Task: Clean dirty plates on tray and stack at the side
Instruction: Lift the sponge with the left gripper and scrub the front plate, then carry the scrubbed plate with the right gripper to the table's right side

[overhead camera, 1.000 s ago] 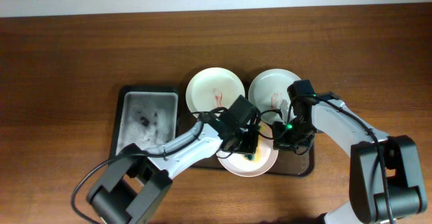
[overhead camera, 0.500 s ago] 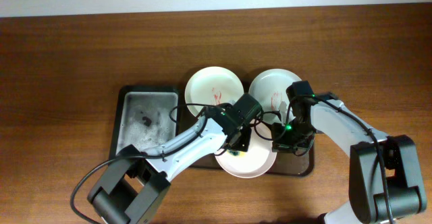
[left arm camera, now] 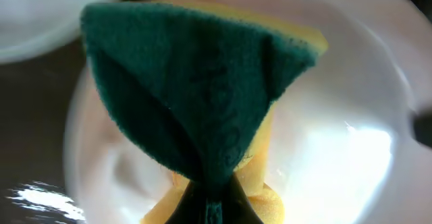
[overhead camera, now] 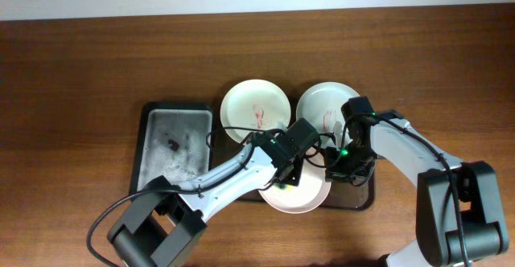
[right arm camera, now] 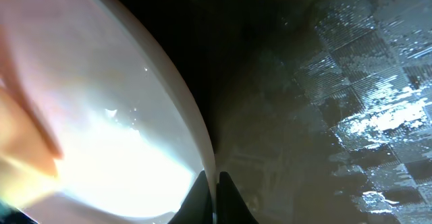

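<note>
I have the left gripper [left arm camera: 216, 200] clamped on a folded green-and-yellow sponge [left arm camera: 202, 96], which is pressed down into the pinkish-white round plate [left arm camera: 337, 143]. That plate sits at the front of the large dark brown tray [overhead camera: 366, 196]. On the right wrist camera I see the right gripper [right arm camera: 210, 187] pinched narrow on the plate's rim (the edge runs straight in between the fingers), with the wet tray floor beside it. Overhead, two more plates lie at the tray's back edge: both white, each with red smears in its centre. The smaller black tray [overhead camera: 173, 142], foamy inside, lies just to the left.
</note>
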Controlling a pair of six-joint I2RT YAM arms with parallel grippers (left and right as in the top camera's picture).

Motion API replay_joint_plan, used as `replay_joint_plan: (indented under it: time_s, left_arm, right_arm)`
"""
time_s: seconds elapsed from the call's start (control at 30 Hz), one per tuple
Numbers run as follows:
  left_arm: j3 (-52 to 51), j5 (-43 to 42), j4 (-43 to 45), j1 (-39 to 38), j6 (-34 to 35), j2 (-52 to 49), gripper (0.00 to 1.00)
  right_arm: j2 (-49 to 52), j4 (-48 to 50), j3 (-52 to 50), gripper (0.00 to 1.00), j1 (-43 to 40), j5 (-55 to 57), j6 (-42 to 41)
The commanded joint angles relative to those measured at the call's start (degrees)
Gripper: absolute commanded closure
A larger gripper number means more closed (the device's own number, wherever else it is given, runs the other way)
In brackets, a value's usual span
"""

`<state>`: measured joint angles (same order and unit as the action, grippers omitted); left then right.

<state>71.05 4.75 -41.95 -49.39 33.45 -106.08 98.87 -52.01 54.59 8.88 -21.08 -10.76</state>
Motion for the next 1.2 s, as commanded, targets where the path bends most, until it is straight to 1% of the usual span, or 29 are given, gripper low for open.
replay_joint_plan:
  time_s: [0.0,0.07,0.2,0.23,0.3,0.33,0.43,0.5,0.6,0.63,0.7,0.8,0.87,0.93,1.0,1.03,1.07,1.1,1.13,1.17]
  left_arm:
    - [0.09,14.14,0.5,0.44,0.37,1.05,1.0]
    - [0.07,12.28,-0.2,0.92,0.35,1.05,1.0]
    - [-2.82,-1.62,0.46,0.9,0.11,0.98,1.0]
    - [-3.72,-5.7,1.38,0.9,-0.57,0.98,1.0]
    - [-5.2,-16.31,4.59,0.9,-4.92,0.98,1.0]
    - [-5.2,-19.98,6.16,0.96,-7.17,0.98,1.0]
    - [-5.2,-28.37,11.61,1.92,-10.12,0.98,1.0]
    - [-5.2,-30.95,13.79,2.8,-10.21,0.98,1.0]
    - [-5.22,-30.64,13.86,4.26,-9.11,0.98,1.0]
    - [-5.22,-29.14,13.31,4.31,-9.11,0.98,1.0]
    - [-5.22,-22.6,10.45,4.31,-9.03,0.98,1.0]
    - [-5.22,-13.05,4.9,4.33,-6.93,0.98,1.0]
    - [-5.22,-8.41,2.47,4.83,-6.95,0.98,1.0]
    - [-4.94,-5.92,1.07,6.51,-7.02,1.57,1.0]
    - [-3.63,-6.14,0.24,8.59,-7.69,4.0,1.0]
    - [-3.08,-7.89,0.33,9.05,-9.33,5.44,1.0]
    - [-2.23,-11.61,0.55,9.33,-11.56,7.8,1.0]
    - [-1.79,-14.23,0.35,9.33,-12.09,9.46,1.0]
    - [-1.77,-15.52,-0.31,9.33,-12.15,11.3,1.0]
    - [-1.77,-14.8,-1.51,9.46,-12.13,12.55,1.0]
  right_arm:
    - [0.42,-0.11,0.72,0.96,0.15,0.7,-0.22]
    - [0.42,-0.11,0.7,0.96,0.15,0.7,-0.22]
    - [0.42,-0.09,0.7,0.96,0.15,0.7,-0.22]
    - [0.42,-0.09,0.7,0.96,0.15,0.72,-0.22]
    - [0.42,-0.09,0.7,0.96,0.15,0.7,-0.22]
    - [0.42,-0.09,0.7,0.96,0.15,0.7,-0.22]
    - [0.42,-0.11,0.7,0.96,0.15,0.72,-0.22]
    - [0.42,-0.13,0.7,0.96,0.15,0.72,-0.22]
    - [0.42,-0.26,0.7,0.96,0.15,0.72,-0.22]
    - [0.42,-0.24,0.7,0.96,0.15,0.7,-0.22]
    - [0.42,-0.26,0.72,0.96,0.15,0.7,-0.22]
    - [0.42,-0.26,0.7,0.96,0.15,0.7,-0.22]
    - [0.42,-0.28,0.7,0.96,0.15,0.7,-0.22]
    - [0.42,-0.31,0.7,0.96,0.15,0.72,-0.22]
    - [0.42,-0.24,0.7,0.96,0.15,0.72,-0.22]
    - [0.42,-0.26,0.7,0.95,0.17,0.72,-0.22]
    - [0.42,-0.26,0.7,0.76,0.17,0.7,-0.24]
    - [0.42,-0.15,0.7,0.72,0.17,0.7,-0.24]
    - [0.42,-0.04,0.7,0.72,0.17,0.7,-0.22]
    - [0.42,-0.04,0.7,0.73,0.17,0.7,-0.22]
